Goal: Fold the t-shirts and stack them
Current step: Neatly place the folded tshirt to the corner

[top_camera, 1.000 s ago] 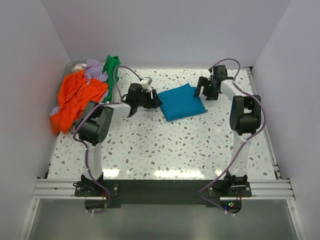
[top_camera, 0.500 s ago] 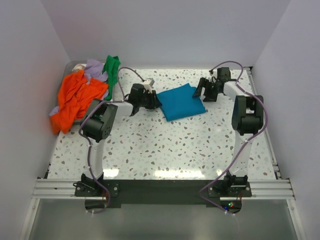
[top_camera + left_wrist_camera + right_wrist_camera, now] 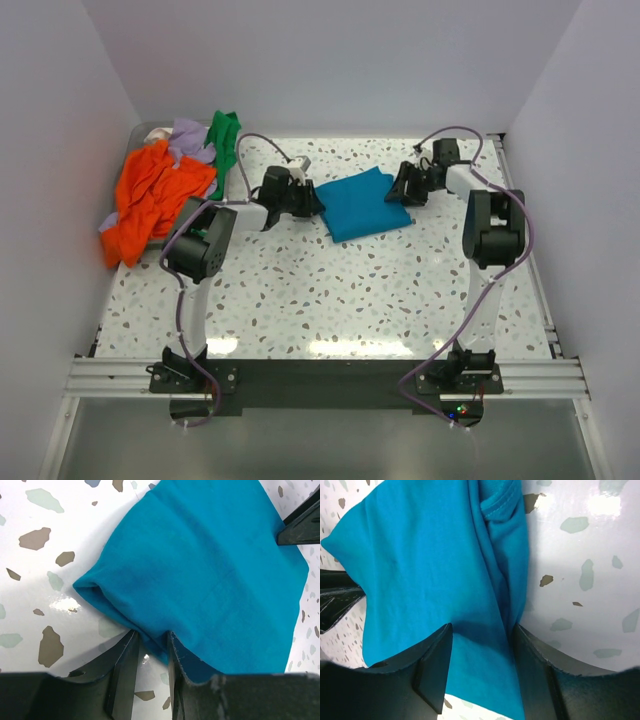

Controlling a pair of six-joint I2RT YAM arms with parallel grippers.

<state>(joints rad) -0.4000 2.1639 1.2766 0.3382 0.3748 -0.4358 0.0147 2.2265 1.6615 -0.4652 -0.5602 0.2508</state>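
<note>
The teal t-shirt (image 3: 365,204) lies folded into a small rectangle at the back middle of the table. My left gripper (image 3: 306,197) is at its left edge. In the left wrist view its jaws stand narrow, with the shirt's (image 3: 200,570) thick folded edge loose between the fingertips (image 3: 125,650). My right gripper (image 3: 402,189) is at the shirt's right edge. Its jaws are half open, low over the shirt (image 3: 430,570), and cloth lies between the fingers (image 3: 436,670). The orange (image 3: 153,197), green (image 3: 222,138) and lavender (image 3: 186,134) t-shirts lie crumpled in a pile at the back left.
The pile sits in a grey tray (image 3: 146,131) in the back left corner. White walls close in the speckled table (image 3: 330,300) on three sides. A metal rail (image 3: 320,375) with both arm bases runs along the near edge.
My right gripper has moved left onto the teal shirt's right edge. My left gripper has shifted slightly toward the shirt's left edge. The shirt has stayed in place.
</note>
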